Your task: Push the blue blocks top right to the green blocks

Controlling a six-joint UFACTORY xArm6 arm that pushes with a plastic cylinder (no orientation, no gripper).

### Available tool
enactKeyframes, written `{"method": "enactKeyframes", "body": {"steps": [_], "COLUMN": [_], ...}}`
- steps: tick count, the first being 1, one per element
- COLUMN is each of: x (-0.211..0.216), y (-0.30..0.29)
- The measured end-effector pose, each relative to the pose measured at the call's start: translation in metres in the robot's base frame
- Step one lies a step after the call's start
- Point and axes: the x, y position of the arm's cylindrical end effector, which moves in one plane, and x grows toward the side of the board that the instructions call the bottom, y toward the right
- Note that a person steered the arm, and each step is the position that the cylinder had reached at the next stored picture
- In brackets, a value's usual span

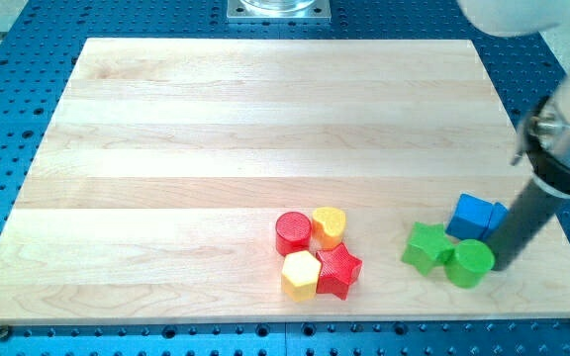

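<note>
My tip (pixel 503 263) stands near the board's bottom right corner, touching the green cylinder (pixel 469 262) and blue blocks (pixel 477 215). I carry no pincer. No writing is legible.

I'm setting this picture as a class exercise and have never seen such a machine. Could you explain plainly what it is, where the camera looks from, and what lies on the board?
One camera looks down on a wooden board. The dark rod at the view's right belongs to a robot arm; it holds nothing, only pushes. Its tip sits beside the green cylinder, just below the blue blocks. A green star lies left of the cylinder. Further left cluster a red cylinder, yellow heart, yellow hexagon and red star.
</note>
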Motion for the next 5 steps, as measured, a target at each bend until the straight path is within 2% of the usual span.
{"method": "enactKeyframes", "body": {"steps": [3, 5], "x": [-0.02, -0.02], "y": [-0.03, -0.014]}}
